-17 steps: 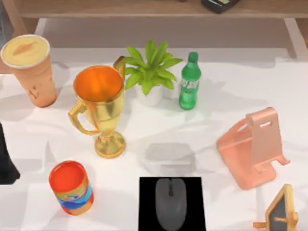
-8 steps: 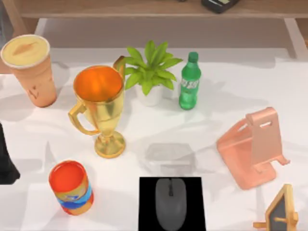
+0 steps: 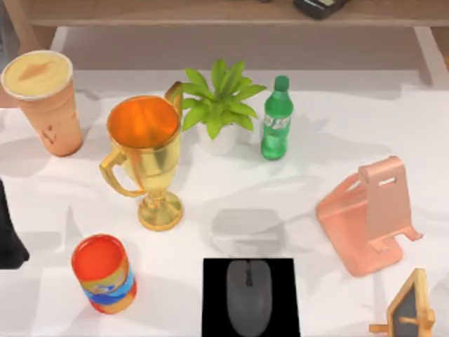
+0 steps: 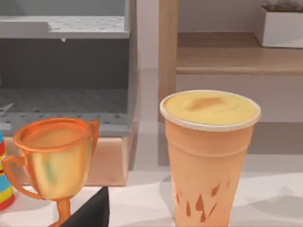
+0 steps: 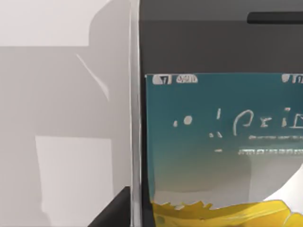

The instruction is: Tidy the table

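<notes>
Still cluttered: the white tabletop spreads beneath a gold trophy, potted plant and green bottle.
Left arm sits at the left edge; whether either arm's jaws are open cannot be told.

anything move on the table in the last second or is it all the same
Nothing visibly changed. In the top view the gold trophy, paper cup, potted plant, green bottle, pink phone stand, red can, mouse on its black pad and small chalkboard all sit where they were on the table. The dark arm part at the left edge has not shifted either.
</notes>
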`<state>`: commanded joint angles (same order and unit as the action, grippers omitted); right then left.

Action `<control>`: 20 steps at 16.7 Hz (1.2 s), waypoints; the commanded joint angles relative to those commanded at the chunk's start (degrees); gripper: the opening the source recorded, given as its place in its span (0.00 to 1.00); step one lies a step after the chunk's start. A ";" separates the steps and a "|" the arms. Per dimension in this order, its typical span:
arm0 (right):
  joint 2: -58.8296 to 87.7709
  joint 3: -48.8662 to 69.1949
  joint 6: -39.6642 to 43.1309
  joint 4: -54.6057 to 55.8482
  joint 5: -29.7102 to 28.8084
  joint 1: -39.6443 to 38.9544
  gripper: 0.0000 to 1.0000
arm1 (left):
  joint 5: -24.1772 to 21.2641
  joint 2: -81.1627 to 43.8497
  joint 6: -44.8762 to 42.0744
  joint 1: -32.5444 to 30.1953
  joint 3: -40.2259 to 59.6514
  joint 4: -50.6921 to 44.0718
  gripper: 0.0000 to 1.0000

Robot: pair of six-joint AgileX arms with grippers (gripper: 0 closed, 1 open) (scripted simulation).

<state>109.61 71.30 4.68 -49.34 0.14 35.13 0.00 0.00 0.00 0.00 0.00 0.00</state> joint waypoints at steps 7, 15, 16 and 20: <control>-8.32 -5.25 -1.78 4.64 -2.27 -8.38 0.00 | 0.00 0.00 0.00 0.00 0.00 0.00 1.00; -41.52 -25.79 -7.35 19.77 -8.92 -41.06 0.00 | 0.00 0.00 0.00 0.00 0.00 0.00 1.00; -46.42 -28.65 -8.17 22.00 -9.78 -45.72 0.00 | 0.00 0.00 0.00 0.00 0.00 0.00 1.00; -63.11 -39.44 -10.70 30.91 -12.92 -62.04 0.00 | 0.00 0.00 0.00 0.00 0.00 0.00 1.00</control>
<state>46.50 31.85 -6.02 -18.43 -12.78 -26.91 0.00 0.00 0.00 0.00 0.00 0.00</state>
